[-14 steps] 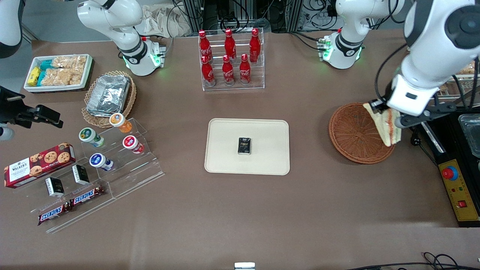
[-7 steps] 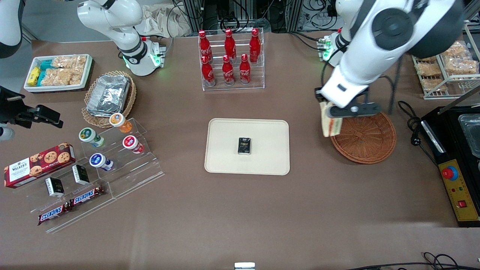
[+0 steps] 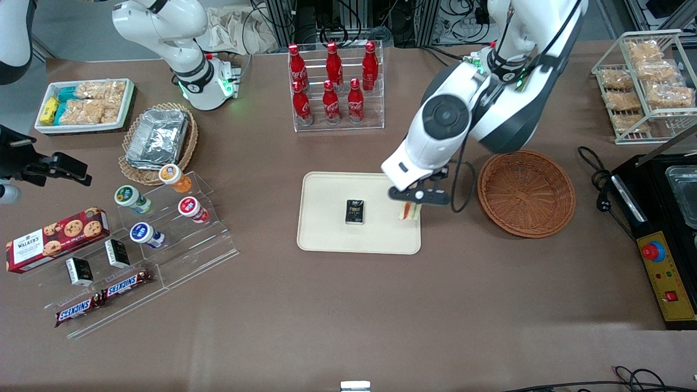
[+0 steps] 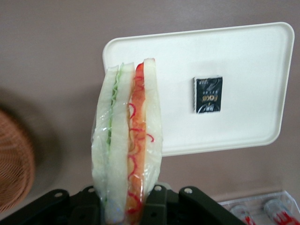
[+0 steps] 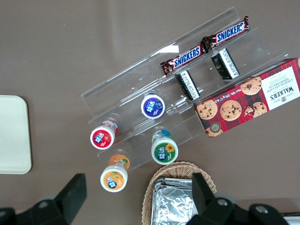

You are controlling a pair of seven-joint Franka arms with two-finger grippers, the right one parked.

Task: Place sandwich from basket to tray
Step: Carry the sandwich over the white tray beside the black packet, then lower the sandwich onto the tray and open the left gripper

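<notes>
Above the tray [image 3: 326, 239], the claw [image 3: 409, 202] grips the sandwich [image 4: 127, 140], filling visible wrist-side.

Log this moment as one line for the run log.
phase: carry | gripper shut on sandwich, over tray edge | basket empty | small black packet on tray

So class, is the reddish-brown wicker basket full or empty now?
Empty. The basket shows only bare weave; the sandwich is out, clamped in the left gripper above the tray.

Gripper [image 3: 412, 202] holding sandwich [image 3: 409, 211] above tray [image 3: 326, 218] edge.
</notes>
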